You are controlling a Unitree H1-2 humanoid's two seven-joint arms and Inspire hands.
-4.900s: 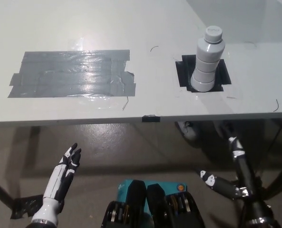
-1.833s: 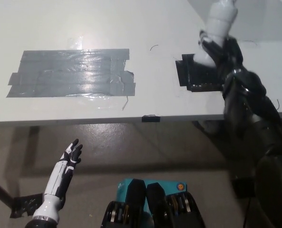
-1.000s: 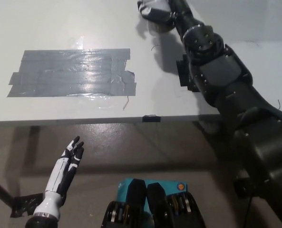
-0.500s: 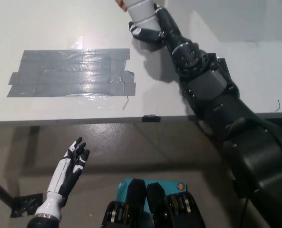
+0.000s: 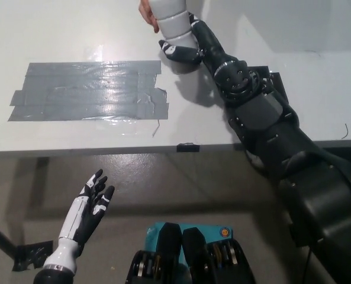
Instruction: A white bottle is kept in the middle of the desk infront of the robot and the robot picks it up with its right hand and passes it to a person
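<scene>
Holding white bottle point(image 5: 170, 21): right hand point(image 5: 184, 48) clasped around it, person's fingers point(image 5: 146, 13) touching. Left hand point(image 5: 93, 201) idle, fingers spread. Risk: early release drops 1 bottle onto desk point(image 5: 74, 35).

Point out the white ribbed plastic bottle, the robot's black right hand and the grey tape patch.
white ribbed plastic bottle point(image 5: 171, 18), head view, its body.
black right hand point(image 5: 186, 46), head view, its middle.
grey tape patch point(image 5: 89, 90), head view, its centre.
</scene>
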